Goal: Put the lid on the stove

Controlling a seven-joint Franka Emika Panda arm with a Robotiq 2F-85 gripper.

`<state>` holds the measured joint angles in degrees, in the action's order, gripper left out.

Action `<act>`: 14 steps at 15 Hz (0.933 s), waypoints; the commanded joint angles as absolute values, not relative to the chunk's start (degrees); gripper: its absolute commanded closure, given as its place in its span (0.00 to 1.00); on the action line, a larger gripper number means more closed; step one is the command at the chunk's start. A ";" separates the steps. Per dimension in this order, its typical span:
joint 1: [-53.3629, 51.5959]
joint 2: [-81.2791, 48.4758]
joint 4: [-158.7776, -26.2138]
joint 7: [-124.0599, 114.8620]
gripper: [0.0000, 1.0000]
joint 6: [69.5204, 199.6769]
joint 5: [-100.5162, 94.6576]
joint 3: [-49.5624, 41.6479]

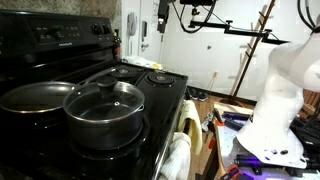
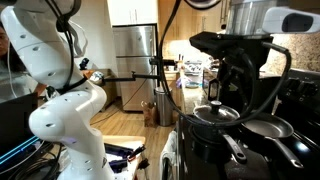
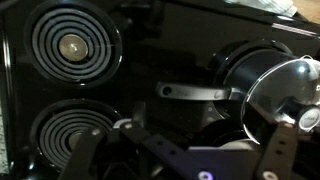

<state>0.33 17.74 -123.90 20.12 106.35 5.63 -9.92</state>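
Observation:
The glass lid (image 1: 104,98) with its silver rim and dark knob sits on the deep dark pot (image 1: 105,122) at the front of the black stove (image 1: 60,45). It also shows in an exterior view (image 2: 215,112) and at the right of the wrist view (image 3: 288,92). My gripper (image 2: 222,72) hangs above the stove, beside the pot and apart from it. In the wrist view the gripper (image 3: 180,152) has its fingers spread wide and holds nothing. The gripper is in both exterior views.
A shallow grey frying pan (image 1: 35,97) sits beside the pot, also seen in an exterior view (image 2: 266,128). Two coil burners (image 3: 70,45) are bare. The pot's long handle (image 3: 195,92) points toward them. A towel (image 1: 178,150) hangs on the stove front.

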 commanded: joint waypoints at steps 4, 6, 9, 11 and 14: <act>-4.10 19.07 -130.67 25.27 0.00 113.34 8.52 -5.18; -6.08 18.90 -131.11 26.64 0.00 114.00 10.47 -4.02; -6.25 17.79 -129.86 24.74 0.00 112.87 9.98 -3.15; -6.77 17.88 -129.90 25.13 0.00 113.00 10.35 -2.87; -6.75 18.05 -129.90 25.72 0.00 113.00 10.47 -3.14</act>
<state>-7.45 18.09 -130.02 25.59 113.18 10.27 -3.78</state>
